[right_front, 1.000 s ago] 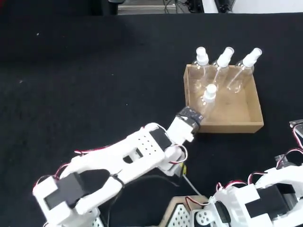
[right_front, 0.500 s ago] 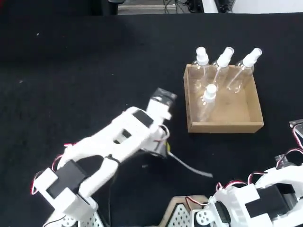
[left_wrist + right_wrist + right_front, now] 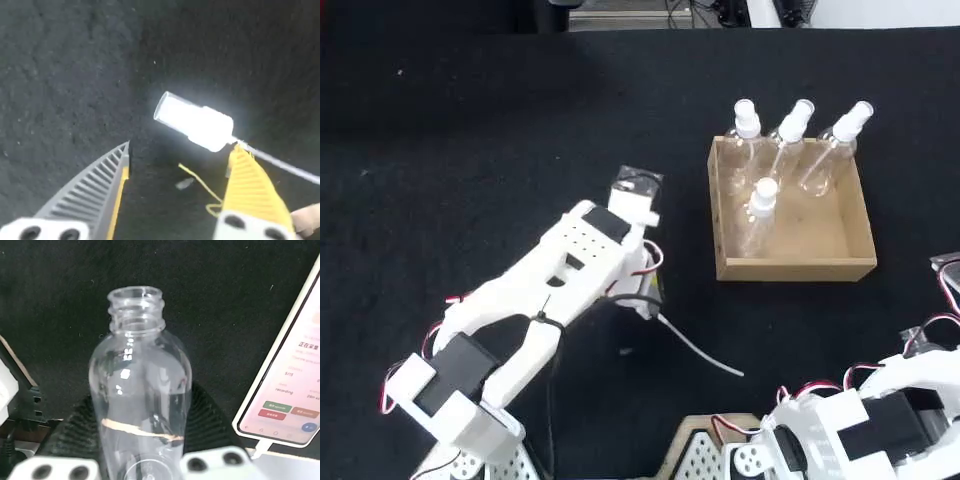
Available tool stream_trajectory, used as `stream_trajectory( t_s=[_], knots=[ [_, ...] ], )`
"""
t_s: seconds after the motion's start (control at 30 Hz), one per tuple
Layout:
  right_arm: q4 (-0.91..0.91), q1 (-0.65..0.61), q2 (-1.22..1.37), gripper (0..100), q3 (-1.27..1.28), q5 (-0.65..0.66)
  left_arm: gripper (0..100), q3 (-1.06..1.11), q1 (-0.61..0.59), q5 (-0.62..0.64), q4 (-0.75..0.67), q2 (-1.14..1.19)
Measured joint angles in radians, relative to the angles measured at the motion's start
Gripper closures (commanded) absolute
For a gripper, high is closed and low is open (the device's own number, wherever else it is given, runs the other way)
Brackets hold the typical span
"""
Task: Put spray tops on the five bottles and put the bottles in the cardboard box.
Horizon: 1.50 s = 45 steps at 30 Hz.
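My left gripper (image 3: 181,147) is open and points down at the black table, with a white spray top (image 3: 195,122) lying just past its fingertips. The top's thin tube (image 3: 700,350) trails out from under the left arm (image 3: 580,270) toward the front right. My right gripper (image 3: 140,425) is shut on a clear bottle (image 3: 140,370) that stands upright with a bare, open neck. The cardboard box (image 3: 800,268) sits at the right and holds several capped bottles (image 3: 760,205); three lean on its far wall.
A phone (image 3: 290,390) with a lit screen lies beside the right gripper. The right arm's white body (image 3: 860,420) is at the front right corner. Dark table cloth stretches left of and behind the box.
The left arm swung left, away from the box's front corner to the table's middle. The spray top and its tube shifted left with it. The right arm kept still.
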Motion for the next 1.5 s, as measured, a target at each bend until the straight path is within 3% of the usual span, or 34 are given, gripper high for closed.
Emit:
stream_trajectory(
  t_s=[0.2,0.47,0.73,1.07,1.23,1.5],
  knots=[
    [0.000,0.000,0.000,98.8,0.000,0.020,70,-0.006,0.000,0.216,0.044,0.000],
    [-0.003,0.000,0.000,98.8,0.014,0.020,70,-0.069,0.000,0.275,0.112,0.000],
    [-0.005,-0.012,0.000,98.8,0.014,0.020,70,-0.080,0.003,0.476,0.110,0.000],
    [-0.008,-0.018,0.000,98.8,0.014,0.020,70,-0.080,-0.002,0.514,0.068,0.000],
    [-0.008,-0.018,0.000,98.8,0.014,0.020,70,-0.080,-0.040,0.615,0.029,0.026],
    [-0.008,-0.032,0.000,98.8,0.014,0.020,70,-0.080,-0.005,0.707,-0.034,0.163]
  ],
)
